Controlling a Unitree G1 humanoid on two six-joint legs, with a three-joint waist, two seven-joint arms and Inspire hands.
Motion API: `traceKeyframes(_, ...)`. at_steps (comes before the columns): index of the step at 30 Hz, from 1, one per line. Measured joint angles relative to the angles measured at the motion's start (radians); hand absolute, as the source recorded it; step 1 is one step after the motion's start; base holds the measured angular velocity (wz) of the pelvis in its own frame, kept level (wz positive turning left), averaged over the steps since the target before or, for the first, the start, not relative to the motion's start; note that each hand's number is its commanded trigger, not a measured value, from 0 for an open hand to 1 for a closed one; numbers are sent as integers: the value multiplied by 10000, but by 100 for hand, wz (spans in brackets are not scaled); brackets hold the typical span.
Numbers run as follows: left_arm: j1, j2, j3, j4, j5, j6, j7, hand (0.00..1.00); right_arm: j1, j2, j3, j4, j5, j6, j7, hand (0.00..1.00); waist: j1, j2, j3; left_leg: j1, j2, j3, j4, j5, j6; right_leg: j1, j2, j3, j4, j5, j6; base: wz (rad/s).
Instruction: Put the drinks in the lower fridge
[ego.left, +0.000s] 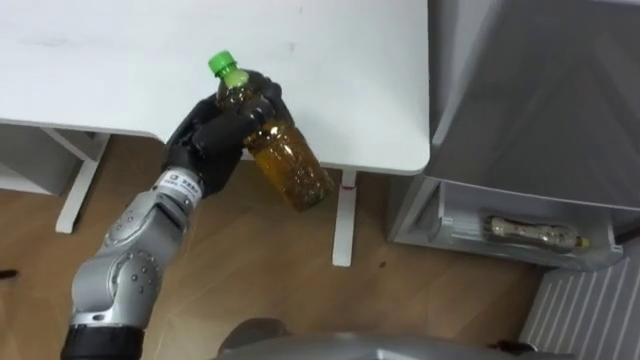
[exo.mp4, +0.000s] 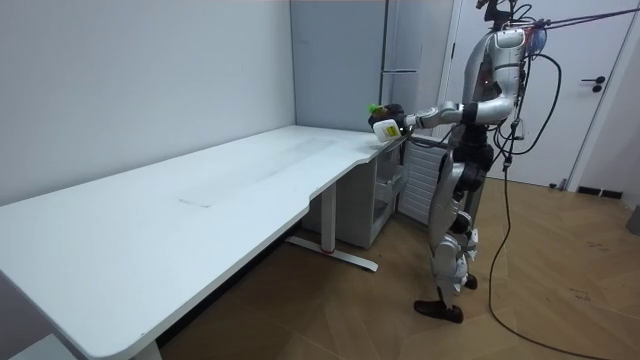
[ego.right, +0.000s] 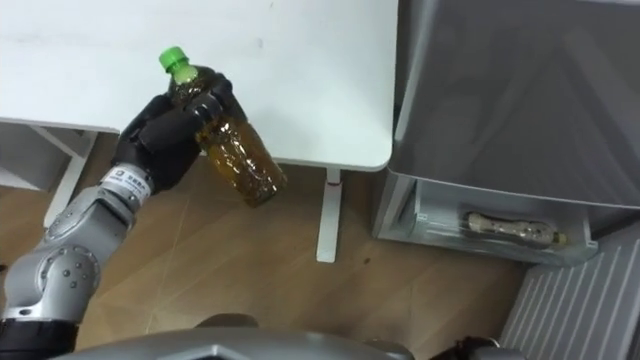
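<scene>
Fingers (ego.left: 265, 112) of the left hand (ego.left: 205, 140) wrap the tilted bottle (ego.left: 288, 162), forearm raised by the table (ego.left: 120, 70).

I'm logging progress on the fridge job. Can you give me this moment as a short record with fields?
held item: bottle, green cap, amber drink, tilted with the cap up
holder: left hand, fingers curled round the bottle's upper part
where: lifted at the white table edge, with floor below
fridge: grey, to the robot's right
second bottle: lying on its side in the white tray low at the fridge
stance: standing at the table's end by the fridge
</scene>
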Motion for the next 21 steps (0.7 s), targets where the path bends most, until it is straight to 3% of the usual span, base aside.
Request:
traceKeyframes(6, 448, -1, -447, 3, 0, 1, -469, 100, 0, -57, 80, -378, 383, -48, 71, 0, -8, -27, -21, 6, -6, -43, 15, 2, -2, 39, 8, -32, 22, 0, 0, 2)
traceKeyframes(8, 590, 2, -577, 3, 5, 1, -646, 100, -10, -6, 80, -804, 520, -312, 299, 0, -74, -18, -27, 10, -7, -45, 35, 2, -2, 61, 8, -32, 29, 1, -1, 0)
traceKeyframes(13, 899, 45, -801, 349, 5, 0, -951, 100, -42, 37, 84, -1713, 982, -551, 767, 0, -109, 6, -41, 40, 1, -30, 45, 2, -2, 65, 5, -31, 83, 1, -1, 0)
traceKeyframes(15, 918, 219, -991, 601, 24, 0, -975, 100, -77, 60, 102, -1932, 1158, -579, 881, 0, -103, -10, -22, 32, 12, -35, 70, 3, 0, 76, -3, -38, 180, 1, -1, 0)
traceKeyframes(21, 925, 338, -1084, 1021, 555, -79, -1059, 100, -114, 93, 183, -2128, 1183, -760, 1197, 0, -125, -83, 23, -6, 15, -33, 83, -6, 14, 55, -9, -18, 202, 1, -1, 0)
